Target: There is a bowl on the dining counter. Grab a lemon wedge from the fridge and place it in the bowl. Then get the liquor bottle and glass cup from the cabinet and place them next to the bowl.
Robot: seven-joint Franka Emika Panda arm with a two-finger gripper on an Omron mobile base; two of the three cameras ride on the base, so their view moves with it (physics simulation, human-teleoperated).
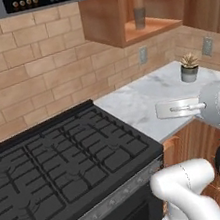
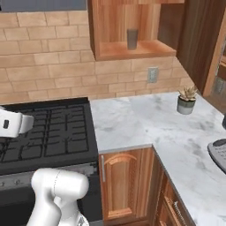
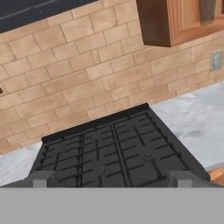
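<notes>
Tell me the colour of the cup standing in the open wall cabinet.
Translucent grey glass cup, clearest in the right base view.

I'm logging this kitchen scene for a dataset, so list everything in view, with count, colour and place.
glass cup: one, translucent grey, upright inside the open wall cabinet
cabinet: one, reddish-brown wood, on the brick wall above the worktop
stove: one, black with grates, left of the worktop
worktop: one, white-grey marble, along the brick wall
potted plant: one, beige-tan in a grey pot, on the worktop near the corner
wall sockets: two, grey, on the brick wall
base cabinets: reddish wood, under the worktop
gripper: one, dark tips, open, holding nothing, aimed at the stove
</notes>
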